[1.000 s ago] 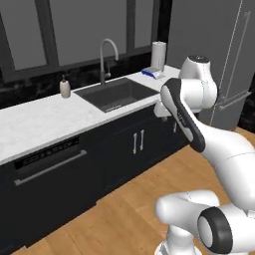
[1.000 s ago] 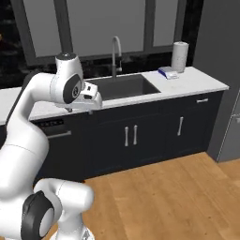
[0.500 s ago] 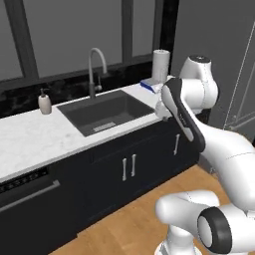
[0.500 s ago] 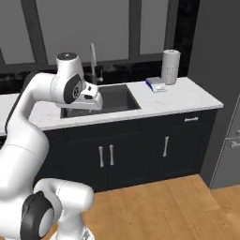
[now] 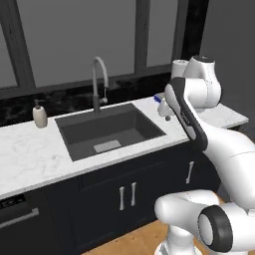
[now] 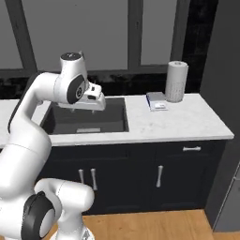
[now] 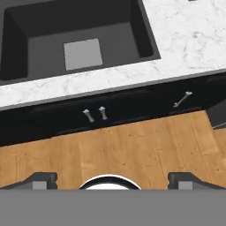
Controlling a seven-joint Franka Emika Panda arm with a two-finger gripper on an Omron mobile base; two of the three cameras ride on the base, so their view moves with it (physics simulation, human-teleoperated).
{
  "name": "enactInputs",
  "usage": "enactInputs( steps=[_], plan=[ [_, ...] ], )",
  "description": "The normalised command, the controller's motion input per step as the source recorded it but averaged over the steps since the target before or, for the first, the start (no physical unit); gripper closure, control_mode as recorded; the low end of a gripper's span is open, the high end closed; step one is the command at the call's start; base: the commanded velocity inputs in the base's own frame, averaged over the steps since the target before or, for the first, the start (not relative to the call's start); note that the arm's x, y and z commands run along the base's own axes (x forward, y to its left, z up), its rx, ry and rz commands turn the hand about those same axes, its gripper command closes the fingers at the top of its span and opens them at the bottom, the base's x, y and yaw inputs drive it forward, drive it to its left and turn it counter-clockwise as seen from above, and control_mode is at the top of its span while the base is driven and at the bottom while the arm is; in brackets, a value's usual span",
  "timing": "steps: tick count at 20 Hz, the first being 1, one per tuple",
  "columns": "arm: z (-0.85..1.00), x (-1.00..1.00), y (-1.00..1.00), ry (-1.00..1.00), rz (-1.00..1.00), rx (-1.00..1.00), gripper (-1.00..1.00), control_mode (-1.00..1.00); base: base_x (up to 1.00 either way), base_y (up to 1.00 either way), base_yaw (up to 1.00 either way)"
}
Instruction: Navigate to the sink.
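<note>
The sink [image 5: 110,130] is a wide, dark-grey rectangular basin sunk into a white marbled counter [image 5: 35,159], flat-bottomed with a pale square drain plate in the middle, and a tall arched metal faucet [image 5: 98,82] stands at its back rim. It lies ahead of and below the gripper [image 7: 110,180], whose two dark tips stand wide apart at the bottom of the hand view with nothing between them. The hand view looks down on the basin's floor, the counter's front strip, the dark cabinet doors [image 7: 95,115] with their paired handles and the wooden floor [image 7: 132,150] under the hand. The left base view adds the faucet and a small soap dispenser [image 5: 40,114] on the counter well to the left of the hand, beyond the basin's far corner. The right base view shows what the arm covers from the left: a paper towel roll [image 6: 176,81] standing upright on the counter to the right of the gripper, and a blue-and-white flat item [image 6: 156,100] lying just beside it, nearer the sink. Dark windows run behind the counter. Between the gripper and the basin nothing stands; the arm itself covers the sink's left part in the right base view.
</note>
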Motion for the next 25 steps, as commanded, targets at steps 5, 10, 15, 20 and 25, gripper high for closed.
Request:
enactInputs(
  steps=[5, 10, 15, 20, 25],
  plan=[
    [0.00, 0.00, 0.00, 0.00, 0.00, 0.00, -1.00, 1.00, 0.49, -0.02, 0.40],
    [0.00, 0.00, 0.00, 0.00, 0.00, 0.00, -1.00, 1.00, 0.93, 0.00, 0.30],
    [0.00, 0.00, 0.00, 0.00, 0.00, 0.00, -1.00, 1.00, 1.00, 0.00, 0.23],
    [0.00, 0.00, 0.00, 0.00, 0.00, 0.00, -1.00, 1.00, 0.98, 0.00, 0.16],
    [0.00, 0.00, 0.00, 0.00, 0.00, 0.00, -1.00, 1.00, 0.71, 0.00, 0.15]
  ],
)
